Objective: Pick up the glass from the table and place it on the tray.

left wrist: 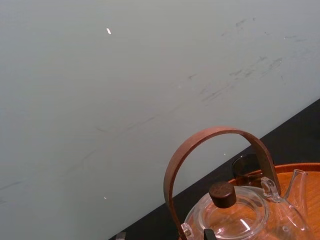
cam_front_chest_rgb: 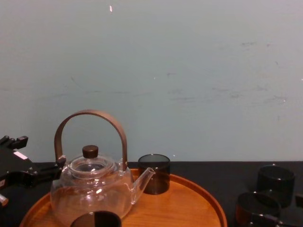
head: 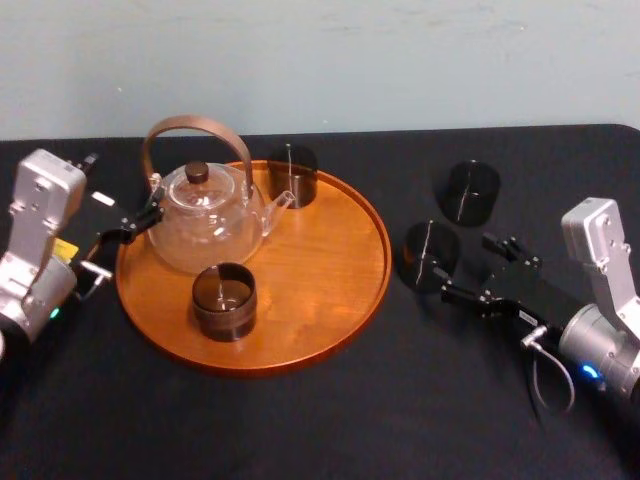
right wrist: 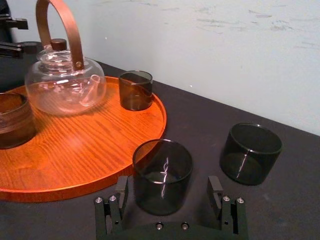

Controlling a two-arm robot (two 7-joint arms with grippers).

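Smoked-grey and upright, the glass (right wrist: 162, 175) is seen on the table (right wrist: 290, 215), just right of the tray (right wrist: 75, 150). It is bracketed by the wide-spread fingers of the right gripper (right wrist: 168, 189), and contact is seemingly not yet made. The left gripper (head: 135, 222) is parked farther off, beside the teapot (head: 205, 225).

The tray (head: 340, 262) is bare on its right; teapot (head: 205, 222), front glass (head: 224, 300) and rear glass (head: 292, 176) crowd its left and back.

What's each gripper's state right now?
Left gripper: open; it sits beside the teapot.
Right gripper: open, straddling the glass on the table, not gripping.
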